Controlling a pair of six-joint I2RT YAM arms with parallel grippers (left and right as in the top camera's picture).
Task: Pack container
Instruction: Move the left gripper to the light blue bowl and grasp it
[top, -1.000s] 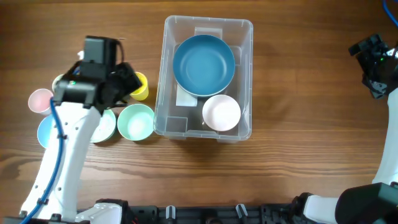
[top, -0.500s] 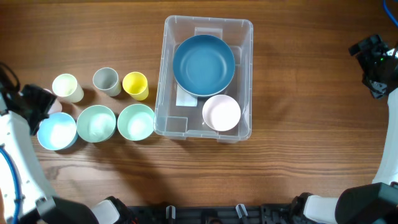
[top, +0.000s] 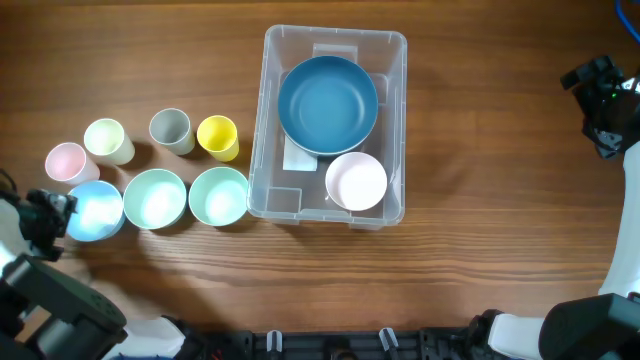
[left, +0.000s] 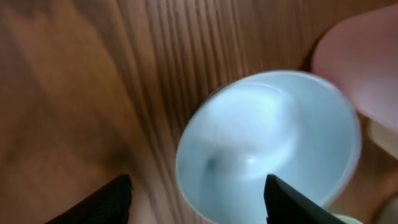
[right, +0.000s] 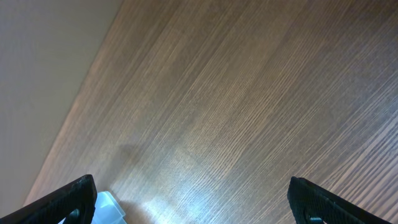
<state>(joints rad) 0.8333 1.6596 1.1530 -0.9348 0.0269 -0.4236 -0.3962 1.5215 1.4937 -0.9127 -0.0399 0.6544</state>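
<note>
The container (top: 335, 33), a large clear bin, stands at the table's middle. Inside it are a big blue bowl (top: 327, 104) and a small white bowl (top: 356, 181). My left gripper (top: 45, 222) is open and empty at the far left, just left of a light blue bowl (top: 95, 210). In the left wrist view the jaws (left: 199, 205) are wide apart, close above that bowl (left: 267, 146). My right gripper (top: 600, 100) is at the far right edge, open and empty (right: 196, 208) over bare wood. A corner of the container (right: 109, 208) shows beside its left finger.
Left of the container stand a pink cup (top: 65, 161), a pale green cup (top: 107, 140), a grey cup (top: 170, 130) and a yellow cup (top: 218, 137). In front of them are two mint bowls (top: 155, 199) (top: 219, 196). The pink cup (left: 367, 62) also shows in the left wrist view.
My left arm has pulled away from over the cups to the table's left edge, then towards the front beside the light blue bowl. The cups and bowls are uncovered. The right arm is still.
</note>
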